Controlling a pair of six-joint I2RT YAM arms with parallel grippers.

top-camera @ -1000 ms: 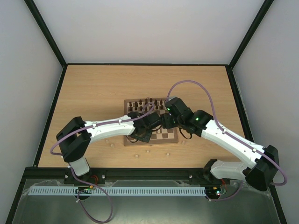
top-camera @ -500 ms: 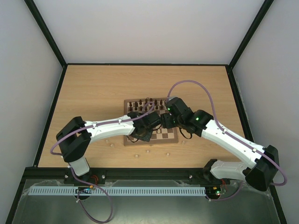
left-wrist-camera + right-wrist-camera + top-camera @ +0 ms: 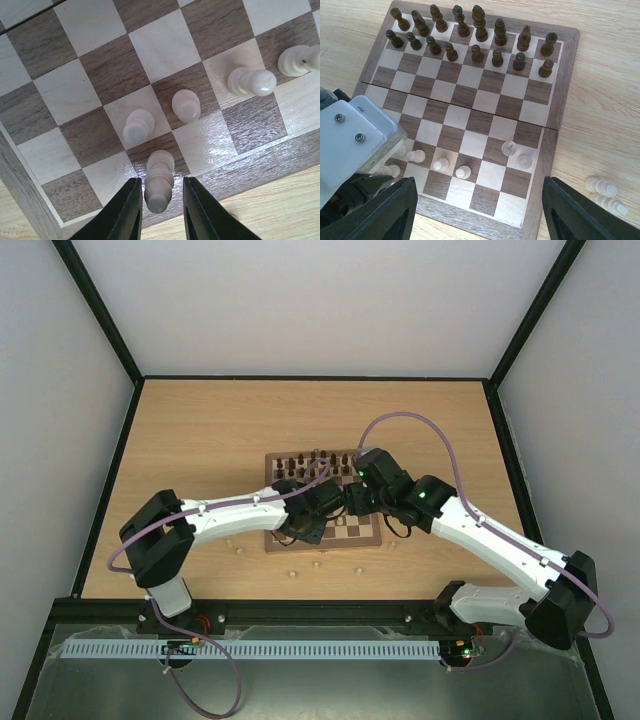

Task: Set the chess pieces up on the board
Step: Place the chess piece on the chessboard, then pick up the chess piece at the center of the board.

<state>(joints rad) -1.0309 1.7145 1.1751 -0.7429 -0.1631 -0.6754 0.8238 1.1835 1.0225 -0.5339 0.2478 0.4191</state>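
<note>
Left claw (image 3: 161,182) slightly apart, straddling an upright cream piece (image 3: 159,169) on the board's (image 3: 563,75) edge row. Right claw (image 3: 477,186) wide apart, empty, over the board mid-tabletop (image 3: 200,440).

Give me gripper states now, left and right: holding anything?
Left gripper: slightly open, straddling a cream chess piece with visible gaps on both sides, not clamping it.
Right gripper: open, holding nothing.
</note>
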